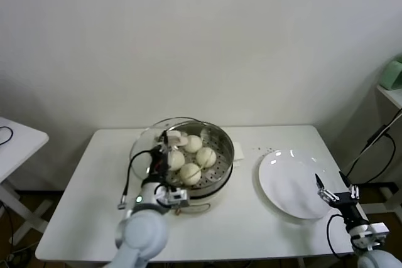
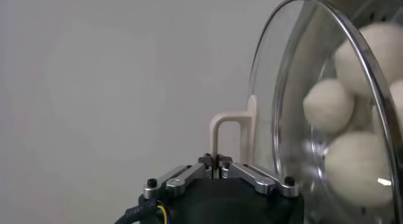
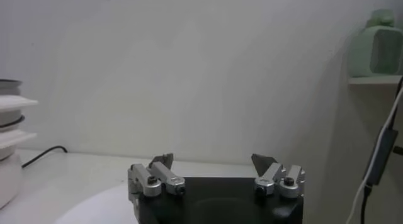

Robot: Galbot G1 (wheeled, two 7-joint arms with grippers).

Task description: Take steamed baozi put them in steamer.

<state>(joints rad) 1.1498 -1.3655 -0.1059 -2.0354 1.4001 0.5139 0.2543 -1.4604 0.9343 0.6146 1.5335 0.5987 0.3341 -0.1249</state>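
Several cream-white baozi [image 1: 193, 144] lie inside the shiny steel steamer [image 1: 223, 139] on its white cooker base at the table's middle. My left gripper [image 1: 164, 139] is shut on the white handle [image 2: 230, 128] of the round glass lid [image 2: 315, 68] and holds the lid roughly level over the steamer's left side. The baozi [image 2: 327, 104] show through the glass in the left wrist view, where the left gripper [image 2: 217, 159] pinches the handle's leg. My right gripper [image 1: 336, 191] is open and empty at the right rim of the white plate; its own view shows it [image 3: 213, 161] with nothing between the fingers.
An empty flat white plate [image 1: 292, 180] lies to the right of the steamer. A pale green object stands on a side shelf [image 1: 392, 76] at the far right, with black cables below it. Another white table [image 1: 16, 139] stands at the left.
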